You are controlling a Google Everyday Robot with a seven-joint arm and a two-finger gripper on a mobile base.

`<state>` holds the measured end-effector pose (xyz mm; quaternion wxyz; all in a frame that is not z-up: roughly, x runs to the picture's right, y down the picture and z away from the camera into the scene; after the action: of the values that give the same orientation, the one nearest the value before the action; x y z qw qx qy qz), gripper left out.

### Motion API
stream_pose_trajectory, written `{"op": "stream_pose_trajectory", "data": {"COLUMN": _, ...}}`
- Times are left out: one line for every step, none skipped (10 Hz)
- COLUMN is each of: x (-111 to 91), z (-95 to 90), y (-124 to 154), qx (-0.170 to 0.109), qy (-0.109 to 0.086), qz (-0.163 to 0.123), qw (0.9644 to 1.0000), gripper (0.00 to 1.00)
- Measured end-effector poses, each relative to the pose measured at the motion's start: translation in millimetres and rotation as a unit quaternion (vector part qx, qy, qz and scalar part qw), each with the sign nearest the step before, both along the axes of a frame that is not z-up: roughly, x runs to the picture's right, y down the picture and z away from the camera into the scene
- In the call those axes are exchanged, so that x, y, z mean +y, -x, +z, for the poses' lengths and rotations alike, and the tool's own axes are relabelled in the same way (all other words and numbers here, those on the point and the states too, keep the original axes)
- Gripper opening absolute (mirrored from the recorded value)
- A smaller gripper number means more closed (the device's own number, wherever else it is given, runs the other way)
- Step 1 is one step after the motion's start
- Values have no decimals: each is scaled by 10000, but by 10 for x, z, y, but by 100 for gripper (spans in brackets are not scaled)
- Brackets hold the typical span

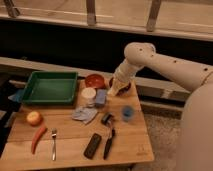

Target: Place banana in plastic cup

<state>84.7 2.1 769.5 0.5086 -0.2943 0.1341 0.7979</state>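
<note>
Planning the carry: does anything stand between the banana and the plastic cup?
Nothing visible does. The tool, apparently shut on the banana beside the dark bowl, has only bare table between it and the plastic cup.

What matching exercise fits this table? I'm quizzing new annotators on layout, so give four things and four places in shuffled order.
Things:
1. green tray
2. plastic cup
3. fork
4. gripper

Places:
A. near the table's front left edge
B. at the table's back, over the dark bowl, beside the reddish bowl
C. back left corner of the table
D. right side of the table, in front of the arm

Pairs: 1-C, 2-D, 3-A, 4-B
</note>
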Motion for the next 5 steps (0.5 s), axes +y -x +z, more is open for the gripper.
{"op": "stream_pose_trajectory", "data": {"x": 195, "z": -75, "y": -74, "qx": 15, "qy": 163, "qz": 8, "qw": 9999, "gripper": 0}}
{"op": "stream_pose_trajectory", "data": {"x": 399, "z": -152, "y": -167, "qx": 61, "qy": 350, "qz": 35, "qw": 9994, "gripper": 0}}
{"op": "stream_pose_trajectory", "data": {"x": 556, "z": -204, "y": -240, "qx": 127, "qy": 509, "qz": 91, "qw": 9986, "gripper": 0}}
{"op": "stream_pose_trajectory", "data": {"x": 709, "z": -250, "y": -317, "qx": 203, "qy": 671, "qz": 185, "qw": 9974, "gripper": 0}}
{"op": "stream_pose_trajectory", "data": {"x": 855, "z": -284, "y": -361, "qx": 254, "qy": 827, "qz": 282, "qw": 9959, "gripper": 0}}
